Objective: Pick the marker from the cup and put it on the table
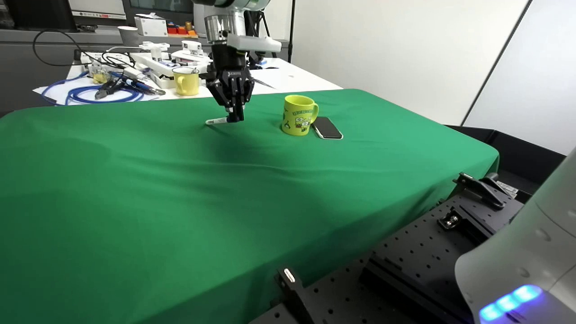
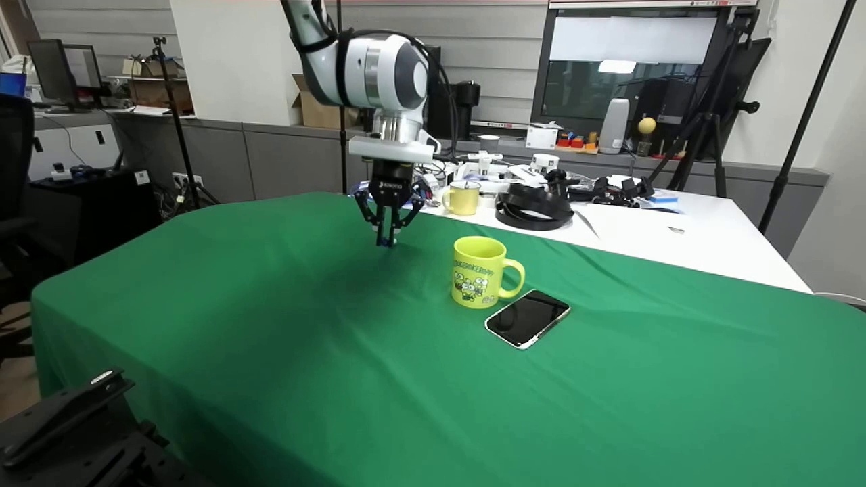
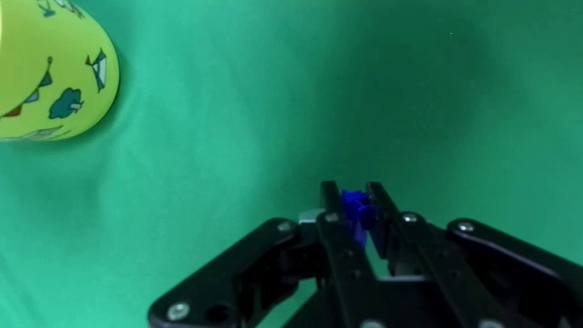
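Well apart from the round, printed cup [image 2: 477,279], your jaws grip the slim marker [image 1: 218,121]; whether it touches the creased, cloth-covered counter [image 2: 304,379] you cannot tell. The wrist view shows the marker's blue end; in an exterior view its white end juts out. Only exterior views show the flat phone [image 2: 528,318] beside the cup.

Toward the far edge of the table [image 2: 270,352], in both exterior views, left to right: marker [image 1: 217,121] in gripper [image 2: 386,238], mug [image 2: 476,274], smartphone [image 2: 528,319].
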`<act>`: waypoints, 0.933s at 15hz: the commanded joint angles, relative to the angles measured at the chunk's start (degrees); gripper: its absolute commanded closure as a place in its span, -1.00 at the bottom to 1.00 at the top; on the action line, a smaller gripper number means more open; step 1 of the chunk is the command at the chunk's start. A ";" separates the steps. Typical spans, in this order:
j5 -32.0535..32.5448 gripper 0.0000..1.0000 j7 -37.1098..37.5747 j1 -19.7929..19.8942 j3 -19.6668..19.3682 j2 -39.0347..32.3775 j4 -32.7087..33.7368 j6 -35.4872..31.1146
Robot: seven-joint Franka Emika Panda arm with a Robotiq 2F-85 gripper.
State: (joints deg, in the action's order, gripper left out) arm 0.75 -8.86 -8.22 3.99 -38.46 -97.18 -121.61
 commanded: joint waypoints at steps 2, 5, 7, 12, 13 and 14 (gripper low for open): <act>2.25 0.91 4.55 -0.25 -0.65 2.93 -7.89 -8.74; 2.19 -0.03 5.83 -0.01 -0.93 3.77 -8.03 -6.11; 1.37 -0.31 6.00 0.56 -0.60 5.10 -7.22 -2.93; -2.36 -0.95 3.83 2.77 0.85 11.02 -4.86 8.13; -2.99 -1.00 3.56 3.07 0.93 11.87 -4.42 10.21; -3.67 -1.00 3.42 3.40 0.90 12.57 -4.30 12.03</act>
State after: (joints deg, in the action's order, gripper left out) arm -1.05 -5.10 -6.41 4.08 -28.60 -102.04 -114.80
